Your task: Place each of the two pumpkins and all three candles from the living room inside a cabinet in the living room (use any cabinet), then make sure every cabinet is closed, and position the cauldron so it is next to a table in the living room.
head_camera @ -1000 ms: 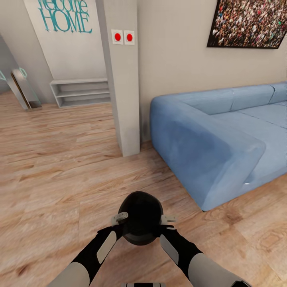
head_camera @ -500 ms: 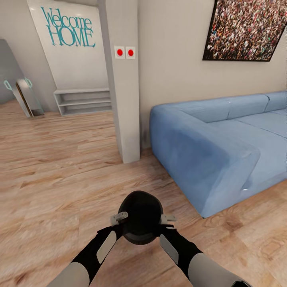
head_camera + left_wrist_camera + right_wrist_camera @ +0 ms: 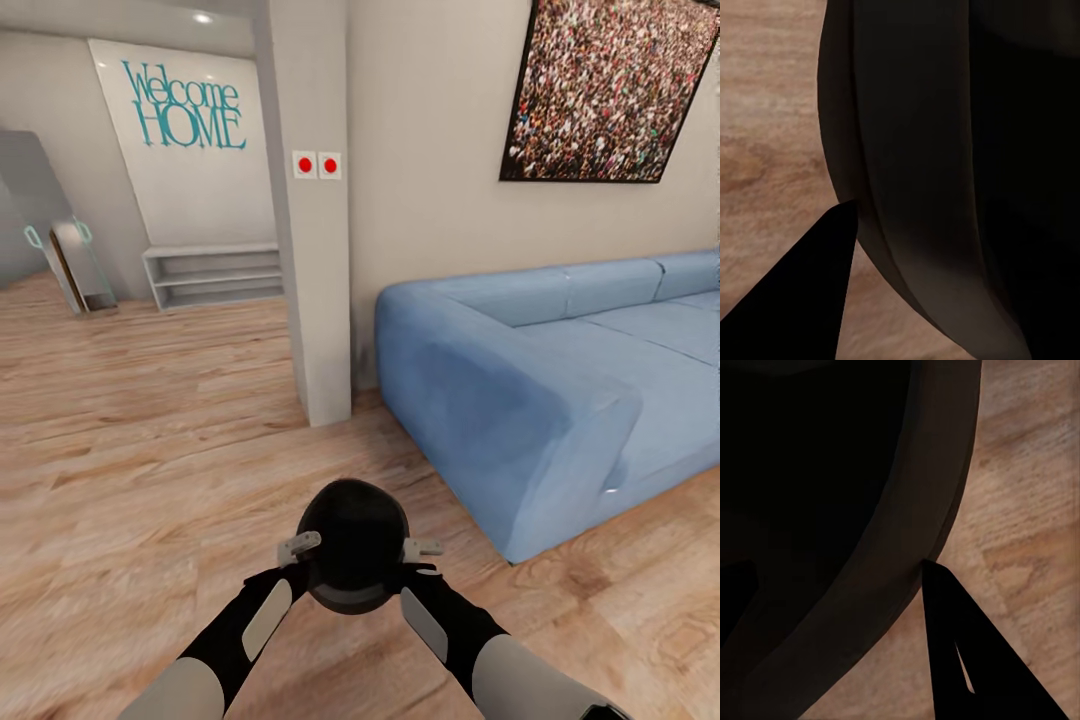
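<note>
Cauldron (image 3: 352, 545) low centre, above floor (image 3: 130, 450), between left tool (image 3: 298, 547) and right tool (image 3: 420, 549). Sofa (image 3: 540, 380) ahead right, against wall. Pillar (image 3: 315, 230) ahead, left of sofa. Shelf (image 3: 212, 275) far left behind pillar. Picture (image 3: 612, 90) on wall above sofa.

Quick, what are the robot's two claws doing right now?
Left gripper: pressed on the black cauldron; open or shut, cannot tell.
Right gripper: same, opposite side.
</note>
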